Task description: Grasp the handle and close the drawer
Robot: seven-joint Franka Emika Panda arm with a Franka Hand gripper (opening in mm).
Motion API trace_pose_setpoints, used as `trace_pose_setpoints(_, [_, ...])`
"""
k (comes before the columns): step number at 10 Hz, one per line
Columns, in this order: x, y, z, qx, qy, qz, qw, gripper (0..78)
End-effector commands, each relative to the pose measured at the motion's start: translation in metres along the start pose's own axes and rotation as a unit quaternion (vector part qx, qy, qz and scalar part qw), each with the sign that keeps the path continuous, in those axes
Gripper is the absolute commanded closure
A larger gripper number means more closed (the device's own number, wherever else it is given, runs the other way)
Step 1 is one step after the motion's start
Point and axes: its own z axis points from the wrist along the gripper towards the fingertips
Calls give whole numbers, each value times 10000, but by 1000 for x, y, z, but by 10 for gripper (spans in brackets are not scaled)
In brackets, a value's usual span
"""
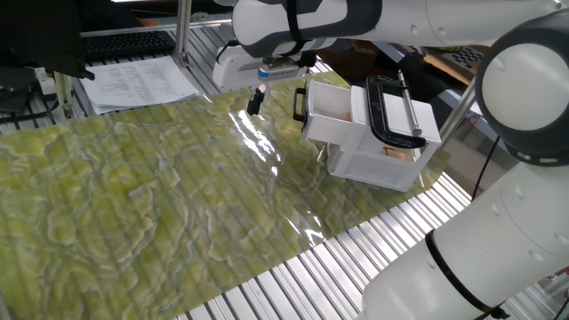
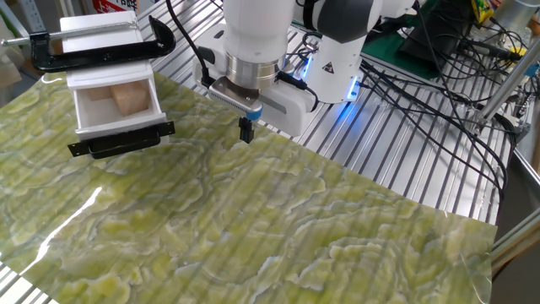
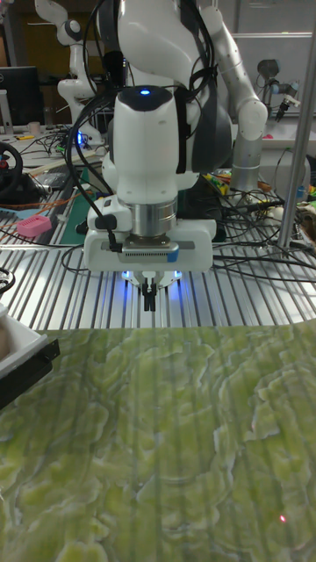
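The white drawer stands pulled out of its white cabinet, with a pale block inside it. Its black handle runs along the drawer front; in the one fixed view the handle faces left, and in the tall view only an end of the handle shows at the left edge. My gripper hangs shut and empty well above the mat, to the right of the handle and apart from it. It also shows as the gripper left of the drawer and as the gripper over the mat's far edge.
A large black clamp with a silver rod grips the cabinet top. A green patterned mat covers the slatted metal table. Papers lie at the back left. Cables and the arm base stand behind the gripper.
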Motion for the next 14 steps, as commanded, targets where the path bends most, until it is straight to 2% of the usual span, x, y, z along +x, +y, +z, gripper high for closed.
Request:
trace_pose_setpoints(1, [0,0,0,97,-59,1410,9899,776])
trace_pose_setpoints(2, [0,0,0,376,-93,1333,9903,776])
trace_pose_setpoints(3, [0,0,0,548,-110,1290,9901,776])
trace_pose_setpoints(4, [0,0,0,543,-109,1293,9901,776])
trace_pose_setpoints(6, [0,0,0,286,-22,1391,9899,776])
trace_pose_setpoints(7, [0,0,0,96,22,1535,9881,776])
trace_pose_setpoints(8, [0,0,0,10,51,1675,9859,776])
trace_pose_setpoints(10, [0,0,0,-64,62,1779,9840,776])
trace_pose_setpoints(14, [-3,-4,5,-104,77,1990,9799,776])
